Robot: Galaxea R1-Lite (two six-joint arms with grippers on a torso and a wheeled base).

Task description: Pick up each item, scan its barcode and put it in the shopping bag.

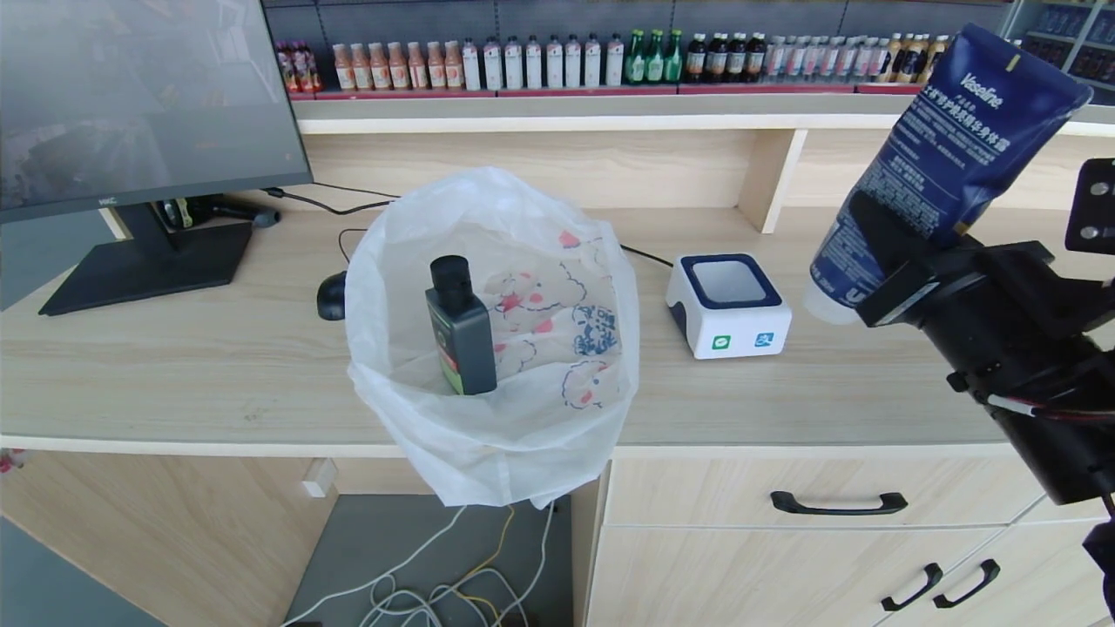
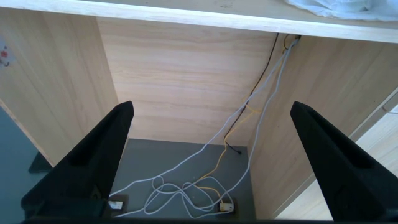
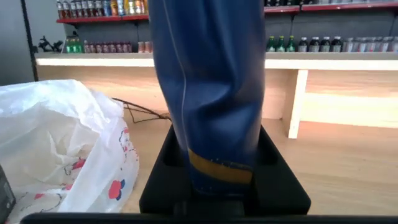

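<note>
The right gripper (image 1: 881, 261) is raised over the right end of the table (image 1: 174, 366), its fingers closed around the lower part of a dark blue tube (image 1: 949, 139). The tube tilts with its pale cap end down toward the table and its crimped end up. Its side is covered in white print, and in the right wrist view a gold band crosses the tube (image 3: 208, 81) just above the fingers. Near it on the table sits the scanner (image 1: 727, 305), a white box with a dark-rimmed window on top and two small square icons (one green, one blue) on its front face. The shopping bag (image 1: 523, 435) is translucent white with cartoon prints. It stands open at the table's front edge, sagging over it. Inside stands a dark bottle (image 1: 460, 331) with a black cap and a green-and-red label. The left gripper (image 2: 211, 162) is held at about table-top height in front of the table over floor cables (image 2: 186, 186), fingers spread wide with nothing between them.
</note>
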